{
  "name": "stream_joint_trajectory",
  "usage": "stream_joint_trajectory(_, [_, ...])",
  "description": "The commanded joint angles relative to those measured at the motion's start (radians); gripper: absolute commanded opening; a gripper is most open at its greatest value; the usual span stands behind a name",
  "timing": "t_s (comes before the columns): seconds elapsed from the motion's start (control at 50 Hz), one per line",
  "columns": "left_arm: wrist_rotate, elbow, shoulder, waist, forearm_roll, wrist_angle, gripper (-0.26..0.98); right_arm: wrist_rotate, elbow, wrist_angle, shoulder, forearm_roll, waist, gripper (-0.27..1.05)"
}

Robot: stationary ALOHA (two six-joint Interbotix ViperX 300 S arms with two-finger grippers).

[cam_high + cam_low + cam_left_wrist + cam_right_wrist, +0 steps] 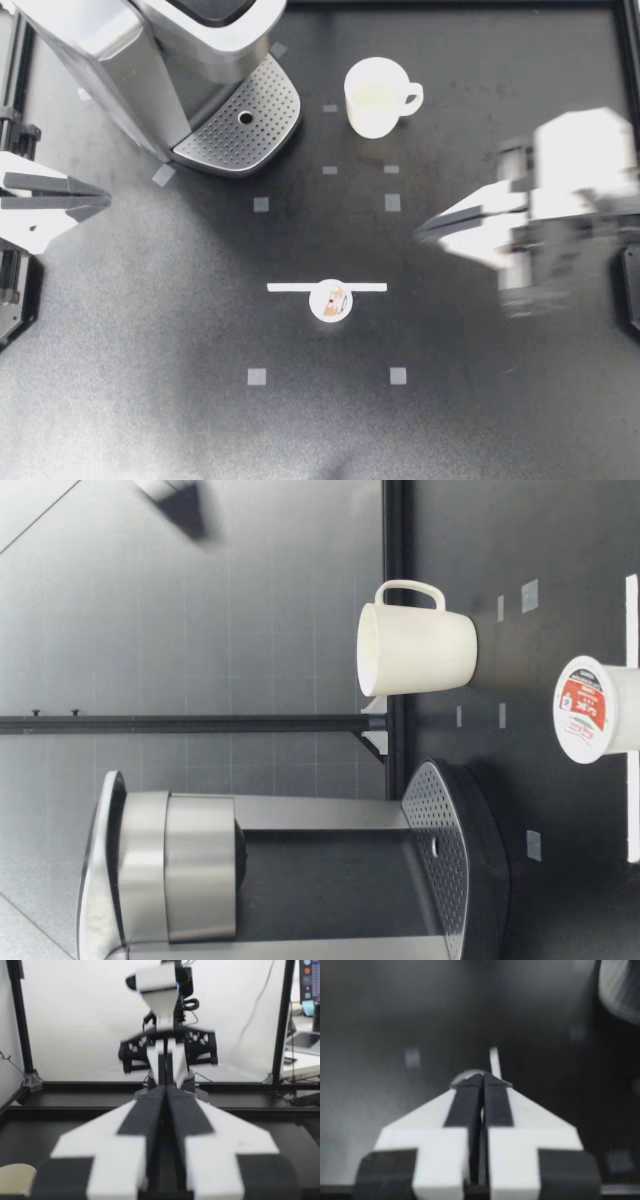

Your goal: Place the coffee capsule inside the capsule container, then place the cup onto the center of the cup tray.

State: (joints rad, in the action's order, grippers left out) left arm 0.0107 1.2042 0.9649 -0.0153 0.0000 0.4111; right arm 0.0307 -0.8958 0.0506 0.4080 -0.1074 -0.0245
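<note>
At mid-table [150, 350], the coffee capsule [331, 300] stands upright against a white strip [290, 287], ungrasped; neither step of the task is done. The cup [373, 97] stands upright on the bare table beside the coffee machine [130, 50], near the perforated cup tray [245, 125] but not on it, with its handle turned away from the machine. The tray carries nothing, and the cup appears empty as seen from above. The capsule container is presumably in the head of the machine; no open chamber shows in any view, so its contents cannot be told. The left claw [100, 198] hangs at the table's left edge, well apart from both objects, its fingers slightly open and holding nothing. The right claw [425, 228] comes in from the right, closed and also empty; in the right wrist view the capsule [465, 1076] lies just ahead of its fingertips. By this reading, everything remains: grasping the capsule, loading it into the machine, then moving the cup onto the tray's centre.
</note>
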Motion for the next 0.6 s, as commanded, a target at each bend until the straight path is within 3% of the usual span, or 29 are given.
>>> stream_joint_trajectory(0.0, [-0.009, -0.006, -0.006, -0.005, 0.0, 0.009, 0.15, 0.002, 0.066, 0.06, -0.063, -0.003, -0.006, 0.14])
stream_joint_trajectory(0.16, [-0.012, 0.003, -0.006, -0.003, 0.002, 0.009, 0.15, 0.002, 0.12, 0.129, -0.178, -0.003, -0.003, 0.31])
stream_joint_trajectory(0.4, [-0.009, 0.003, -0.006, -0.005, 0.0, 0.008, 0.15, -0.017, 0.164, 0.144, -0.318, 0.008, 0.029, 0.79])
stream_joint_trajectory(0.58, [-0.006, 0.003, -0.006, -0.005, 0.002, 0.009, 0.15, -0.025, 0.196, 0.129, -0.388, 0.012, 0.044, 0.84])
